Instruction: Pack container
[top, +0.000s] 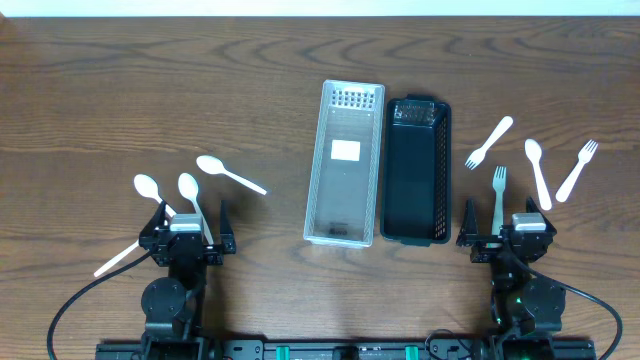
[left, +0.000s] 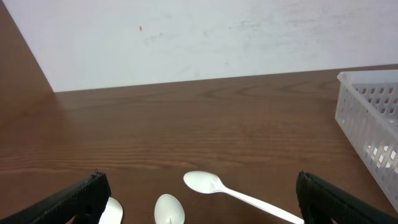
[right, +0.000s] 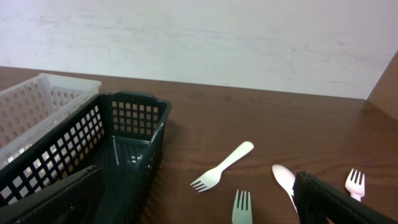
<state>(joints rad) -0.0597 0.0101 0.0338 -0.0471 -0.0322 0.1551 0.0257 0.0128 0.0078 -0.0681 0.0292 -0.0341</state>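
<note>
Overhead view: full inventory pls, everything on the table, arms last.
white basket: 1, translucent white, table centre, no cutlery in it
black basket: 1, black, right beside the white one, no cutlery in it
spoons: 3, white, left of the baskets, near the left arm
lone spoon: 1, white, right of the baskets, among the forks
forks: 3, two white and one pale green, right of the baskets
loose handle: 1, white, sticks out from under the left arm; head hidden, type unclear
table: 1, dark brown wood
left pincer: 1, black, open, over the spoons, holding nothing
right pincer: 1, black, open, over the nearest fork, holding nothing
</note>
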